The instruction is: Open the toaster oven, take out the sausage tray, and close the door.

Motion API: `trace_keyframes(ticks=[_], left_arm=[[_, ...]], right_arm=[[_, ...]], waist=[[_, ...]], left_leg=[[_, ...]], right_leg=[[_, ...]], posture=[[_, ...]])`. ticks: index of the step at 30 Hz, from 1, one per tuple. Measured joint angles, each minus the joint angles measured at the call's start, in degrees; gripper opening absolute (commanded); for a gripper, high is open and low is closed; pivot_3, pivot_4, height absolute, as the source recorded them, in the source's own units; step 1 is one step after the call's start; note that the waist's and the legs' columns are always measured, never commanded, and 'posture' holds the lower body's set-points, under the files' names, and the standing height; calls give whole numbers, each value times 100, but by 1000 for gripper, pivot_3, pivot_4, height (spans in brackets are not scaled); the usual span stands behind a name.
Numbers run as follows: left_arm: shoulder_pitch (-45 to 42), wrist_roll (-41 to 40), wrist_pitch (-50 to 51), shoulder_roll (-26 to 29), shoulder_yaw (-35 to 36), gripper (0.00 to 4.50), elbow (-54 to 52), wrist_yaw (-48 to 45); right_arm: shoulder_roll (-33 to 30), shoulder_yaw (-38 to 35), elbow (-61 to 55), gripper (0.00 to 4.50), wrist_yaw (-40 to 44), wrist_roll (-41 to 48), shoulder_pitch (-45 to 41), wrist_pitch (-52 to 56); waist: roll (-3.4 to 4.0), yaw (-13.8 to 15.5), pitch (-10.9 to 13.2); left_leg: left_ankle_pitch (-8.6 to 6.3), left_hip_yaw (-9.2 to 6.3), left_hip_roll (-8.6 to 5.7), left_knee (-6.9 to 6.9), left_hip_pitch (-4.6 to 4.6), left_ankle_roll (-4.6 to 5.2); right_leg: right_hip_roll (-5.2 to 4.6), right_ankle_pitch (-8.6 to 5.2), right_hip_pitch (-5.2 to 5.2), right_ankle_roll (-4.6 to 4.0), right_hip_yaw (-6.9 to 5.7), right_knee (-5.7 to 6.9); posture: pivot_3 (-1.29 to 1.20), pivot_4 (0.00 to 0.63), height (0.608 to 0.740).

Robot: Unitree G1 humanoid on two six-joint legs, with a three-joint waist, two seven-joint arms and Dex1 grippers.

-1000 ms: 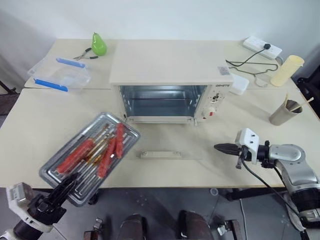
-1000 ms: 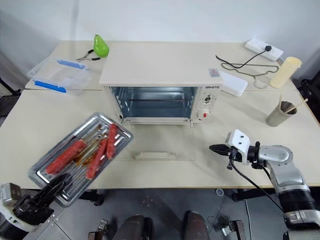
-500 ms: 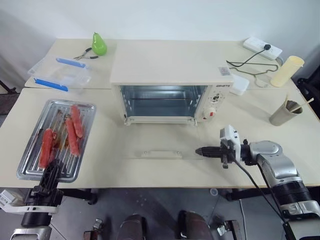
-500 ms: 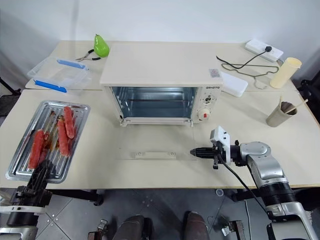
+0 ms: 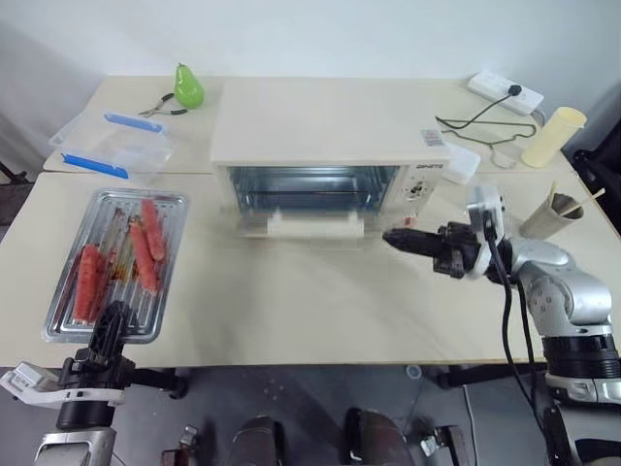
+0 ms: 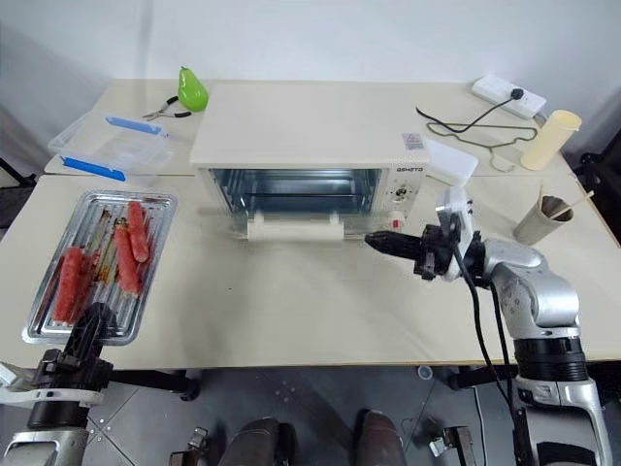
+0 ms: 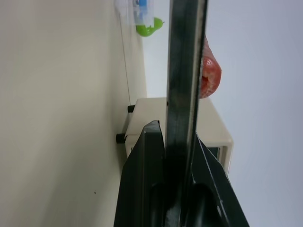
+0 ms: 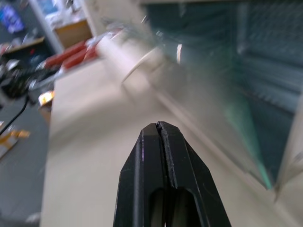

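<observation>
The cream-white toaster oven [image 5: 330, 121] stands mid-table with its cavity showing. Its door [image 5: 315, 226] is swung partway up and blurred, the bar handle in front of the opening. My right gripper [image 5: 388, 236] is shut and points left, its tip at the door's right end; whether it touches is unclear. The wrist view shows the right gripper [image 8: 158, 125] shut, with the handle [image 8: 128, 56] ahead. The sausage tray [image 5: 116, 262] is held up above the table's left with several red sausages [image 5: 146, 254]. My left gripper [image 5: 112, 313] is shut on the tray's near edge [image 7: 182, 71].
A clear plastic box with blue clips [image 5: 112, 146], a green pear [image 5: 188, 85] and pliers [image 5: 155, 109] sit at the back left. At the right are a power strip [image 5: 505, 92], a cable, a cream cup [image 5: 553, 136] and a grey cup with sticks [image 5: 548, 216].
The door has risen from flat on the table to partway up. My right gripper rose and moved toward the oven. The tray turned from slanted to straight and moved to the left.
</observation>
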Motion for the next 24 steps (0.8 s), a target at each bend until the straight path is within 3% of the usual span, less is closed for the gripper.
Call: trace_keyframes(ticks=[5, 11, 14, 19, 24], left_arm=[[550, -1, 190, 347, -206, 0, -21, -323], [1167, -1, 511, 1280, -520, 0, -96, -1179], [1225, -3, 672, 1634, -618, 0, -51, -1436], [1216, -2, 1172, 2294, -735, 0, 296, -1776], [759, -1, 1851, 3103, -1102, 0, 816, -2083]], right_arm=[[195, -70, 215, 8, -325, -95, -281, -244], [-292, -62, 131, 8, -37, -41, 55, 98], [-624, -138, -110, 527, 53, 53, 368, 381], [-1055, -243, -849, 2178, 387, -110, 1230, -53], [-1209, -513, -1304, 3912, 753, -508, 2118, -1310]], waist=[[0, 33, 0], [0, 33, 0], [1, 18, 1], [4, 16, 0], [7, 38, -1]], left_leg=[[-3, -12, -5, -2, -5, 5], [-10, -1, -12, -1, -8, 18], [-11, -2, -6, -2, -7, 17], [-12, 5, -7, -8, -1, 16], [-11, 11, -11, -8, 4, 16]], right_leg=[[3, 0, -3, 0, 14, 2], [4, -2, -2, -3, 45, -17], [9, -3, -4, -6, 45, -15], [11, -5, -4, -8, 50, -15], [12, -4, -2, -8, 59, -15]], posture=[[0, 150, 740], [0, 150, 740], [0, 150, 740], [0, 150, 740], [0, 150, 740]])
